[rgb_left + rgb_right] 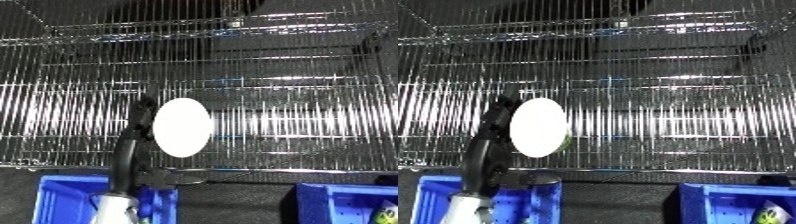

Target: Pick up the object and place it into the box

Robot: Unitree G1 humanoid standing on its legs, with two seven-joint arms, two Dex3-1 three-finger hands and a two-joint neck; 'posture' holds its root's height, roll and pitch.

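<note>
A white oval object [182,128] is held up in front of the wire shelf, its flat face turned toward me. My left hand [138,127] reaches up from the lower left on a black wrist and silver forearm [114,209]. Its fingers curl round the object's left edge and mostly sit behind it. A blue bin [62,197] lies directly below this arm at the bottom left. My right hand shows in neither view.
A chrome wire shelf [293,125] with a wire back and an upper level [222,25] fills most of the view. A second blue bin [722,202] sits at the bottom right, with a small green and yellow thing [771,212] inside.
</note>
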